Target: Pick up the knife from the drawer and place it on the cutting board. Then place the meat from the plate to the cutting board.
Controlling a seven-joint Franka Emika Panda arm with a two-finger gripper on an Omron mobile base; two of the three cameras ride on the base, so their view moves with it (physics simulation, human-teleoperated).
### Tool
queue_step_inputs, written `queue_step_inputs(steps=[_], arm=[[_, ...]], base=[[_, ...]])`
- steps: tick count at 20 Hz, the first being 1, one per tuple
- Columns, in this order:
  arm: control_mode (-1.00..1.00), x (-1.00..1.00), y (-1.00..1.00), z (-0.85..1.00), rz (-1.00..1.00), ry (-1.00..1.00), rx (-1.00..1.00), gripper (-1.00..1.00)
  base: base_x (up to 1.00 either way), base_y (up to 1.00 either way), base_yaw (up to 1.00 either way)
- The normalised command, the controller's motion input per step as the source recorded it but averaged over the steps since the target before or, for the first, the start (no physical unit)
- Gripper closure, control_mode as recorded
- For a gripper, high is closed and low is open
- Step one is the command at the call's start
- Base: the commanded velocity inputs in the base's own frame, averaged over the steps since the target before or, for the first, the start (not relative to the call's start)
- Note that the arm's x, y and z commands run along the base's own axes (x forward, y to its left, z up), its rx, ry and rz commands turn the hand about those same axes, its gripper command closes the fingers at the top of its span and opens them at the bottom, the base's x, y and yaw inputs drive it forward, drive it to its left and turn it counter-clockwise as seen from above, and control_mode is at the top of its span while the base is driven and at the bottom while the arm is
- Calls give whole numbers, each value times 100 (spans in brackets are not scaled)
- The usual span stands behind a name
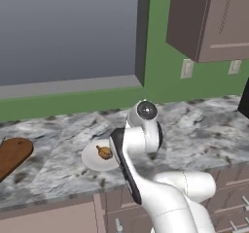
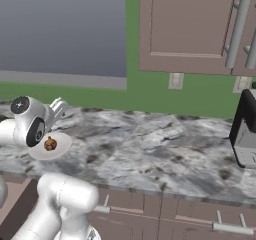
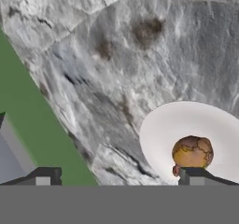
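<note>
- While the gripper hangs over the marble counter, its jaws are spread about as wide as they go, with nothing between them.
- One fingertip sits right in front of the meat; can't tell if it's actually touching.
- Meat is on the white plate, near the counter's front edge.
- Cutting board lies off to the left, well apart from the plate.

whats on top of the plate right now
One golden-brown lump of meat sits on the white plate, which rests on the marble counter. The rest of the visible plate surface is bare. In the left base view the arm covers the plate's right edge, so that part goes unseen there.
</note>
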Motion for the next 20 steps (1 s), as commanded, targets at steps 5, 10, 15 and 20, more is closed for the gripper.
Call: queue_step_inputs(steps=[5,10,15,20], arm=[[-100,0,-1,29,-3,6,17,-100],[-100,-2,4,97,-9,17,14,-100],[-100,0,20,80,-21,22,0,-100],[-100,-4,4,-1,10,3,-2,-100]], base=[[0,0,0],[0,0,0],[0,0,0],[0,0,0]])
